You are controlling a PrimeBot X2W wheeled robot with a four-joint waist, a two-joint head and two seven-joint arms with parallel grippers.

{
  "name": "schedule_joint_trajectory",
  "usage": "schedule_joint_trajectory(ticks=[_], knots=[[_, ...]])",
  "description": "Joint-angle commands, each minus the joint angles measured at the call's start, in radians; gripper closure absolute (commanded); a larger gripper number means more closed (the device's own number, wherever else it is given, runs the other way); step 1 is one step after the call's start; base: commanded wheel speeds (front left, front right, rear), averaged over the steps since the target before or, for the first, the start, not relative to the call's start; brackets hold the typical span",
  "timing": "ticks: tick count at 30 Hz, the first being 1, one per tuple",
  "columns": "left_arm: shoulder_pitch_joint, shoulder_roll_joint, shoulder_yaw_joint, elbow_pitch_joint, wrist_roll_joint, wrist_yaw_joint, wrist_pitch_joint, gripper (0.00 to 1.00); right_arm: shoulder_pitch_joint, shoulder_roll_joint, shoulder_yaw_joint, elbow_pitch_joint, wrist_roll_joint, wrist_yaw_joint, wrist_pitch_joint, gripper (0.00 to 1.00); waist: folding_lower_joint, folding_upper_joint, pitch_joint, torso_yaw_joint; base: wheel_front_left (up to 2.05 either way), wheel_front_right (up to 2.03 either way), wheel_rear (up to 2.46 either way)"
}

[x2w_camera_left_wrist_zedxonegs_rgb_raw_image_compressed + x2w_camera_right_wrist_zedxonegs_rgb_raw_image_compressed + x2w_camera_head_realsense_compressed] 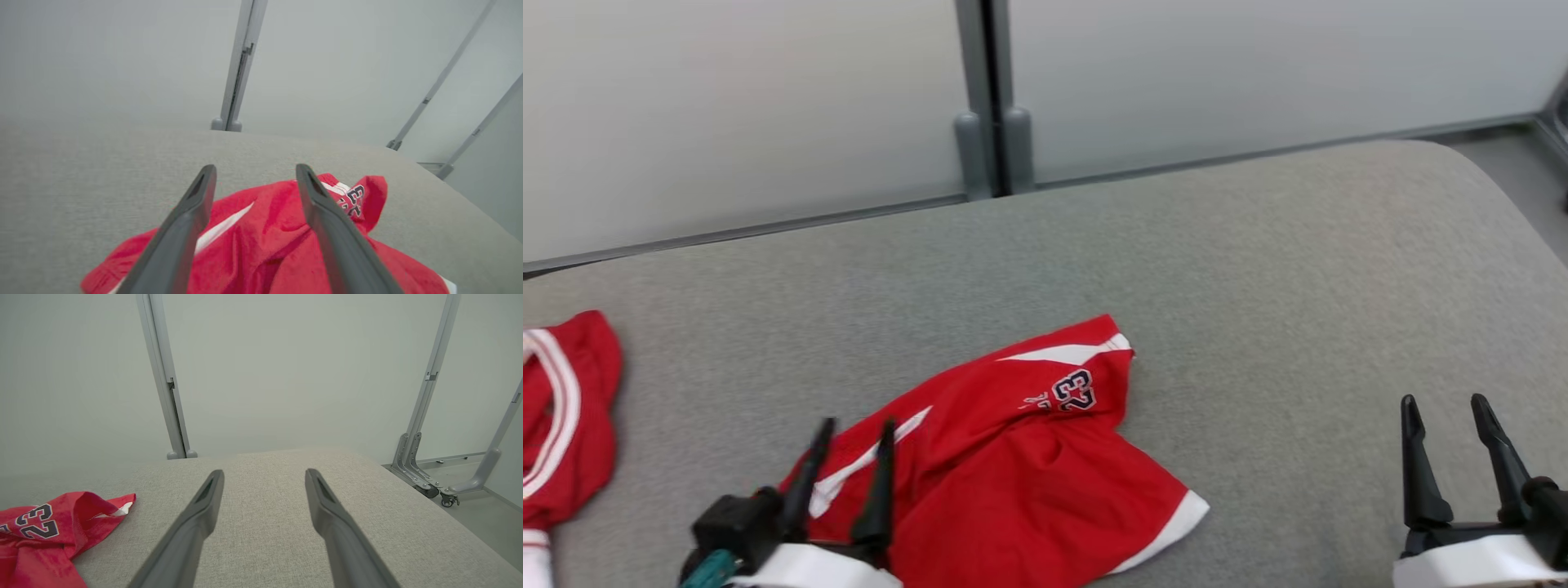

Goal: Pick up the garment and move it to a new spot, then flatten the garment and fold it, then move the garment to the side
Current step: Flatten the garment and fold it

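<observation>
A grey fabric surface point(1258, 286) with a rounded far corner carries a crumpled red garment point(1013, 465) near its front and a red-and-white cloth point(564, 408) at its left.

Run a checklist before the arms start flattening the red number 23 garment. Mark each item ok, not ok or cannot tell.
1. Left gripper open, nothing between its fingers: ok.
2. Right gripper open and empty, over the bare grey fabric surface: ok.
3. Red jersey garment with white trim and the number 23 lying flat: not ok, it is crumpled and folded over itself.
4. Garment's near edge in sight: not ok, the head view cuts it off.
5. Second red-and-white garment apart from it: ok, grey surface shows between them.
6. Left fingers clear of the cloth: cannot tell.
</observation>
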Motion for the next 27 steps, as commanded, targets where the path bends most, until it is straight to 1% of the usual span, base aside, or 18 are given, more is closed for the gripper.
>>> schedule_joint_trajectory(ticks=[1,4,5,7,11,15,18,22,27], knots=[[0.021,-0.003,0.021,-0.014,0.012,0.006,-0.003,0.00,0.009,-0.005,-0.006,-0.007,-0.002,0.000,-0.005,0.00,0.0000,0.0000,-0.035,0.048,0.00,0.00,0.00],[0.100,-0.018,0.126,-0.053,0.100,0.010,-0.002,0.00,0.019,-0.006,-0.033,-0.014,-0.005,0.000,-0.005,0.00,0.0000,0.0000,-0.056,0.092,0.00,0.00,0.00],[0.128,-0.022,0.157,-0.056,0.126,0.003,-0.002,0.00,0.024,-0.006,-0.039,-0.013,-0.005,0.000,-0.005,0.00,0.0000,0.0000,-0.063,0.104,0.00,0.00,0.00],[0.172,-0.047,0.221,-0.066,0.166,-0.014,-0.002,0.00,0.032,-0.005,-0.049,-0.007,-0.003,0.000,-0.005,0.00,0.0000,0.0000,-0.077,0.128,0.00,0.00,0.00],[0.247,-0.084,0.320,-0.063,0.248,-0.065,-0.003,0.00,0.051,-0.006,-0.053,0.015,0.004,0.000,-0.005,0.00,0.0000,0.0000,-0.098,0.162,0.00,0.00,0.00],[0.298,-0.126,0.391,-0.071,0.320,-0.137,-0.003,0.00,0.068,-0.006,-0.051,0.039,0.015,0.000,-0.005,0.00,0.0000,0.0000,-0.114,0.179,0.00,0.00,0.00],[0.323,-0.153,0.440,-0.072,0.357,-0.170,-0.003,0.00,0.076,-0.006,-0.052,0.051,0.020,0.000,-0.005,0.00,0.0000,0.0000,-0.121,0.184,0.00,0.00,0.00],[0.327,-0.177,0.479,-0.085,0.391,-0.203,-0.003,0.00,0.089,-0.006,-0.046,0.064,0.024,0.000,-0.005,0.00,0.0000,0.0000,-0.128,0.188,0.00,0.00,0.00],[0.327,-0.187,0.499,-0.092,0.418,-0.224,-0.003,0.00,0.091,-0.006,-0.033,0.080,0.023,0.000,-0.005,0.00,0.0000,0.0000,-0.134,0.180,0.00,0.00,0.00]])
